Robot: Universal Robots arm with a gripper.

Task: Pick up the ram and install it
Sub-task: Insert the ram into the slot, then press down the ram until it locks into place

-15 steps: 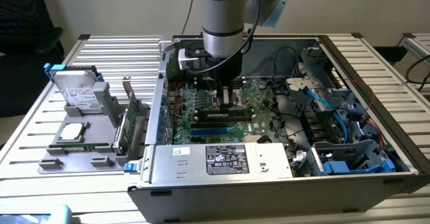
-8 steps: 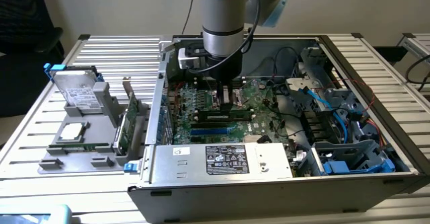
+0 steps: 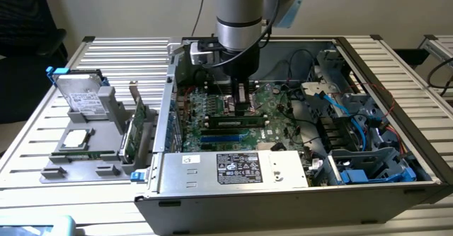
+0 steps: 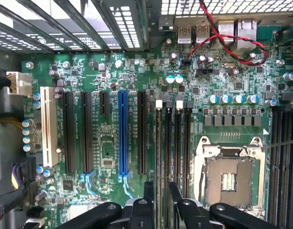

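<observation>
Even, soft indoor light fills the exterior view, brightest on the ribbed silver aluminium table [image 3: 106,61] and the pale wall, while the inside of the open grey metal computer case [image 3: 283,204] lies in dimmer shade under the arm. In the wrist view the green motherboard [image 4: 136,81] is sharply lit with small glints on its silver capacitors. The black gripper [image 4: 158,191] close to the lens is dark and slightly soft, and white glare blows out the perforated metal grille [image 4: 208,5].
</observation>
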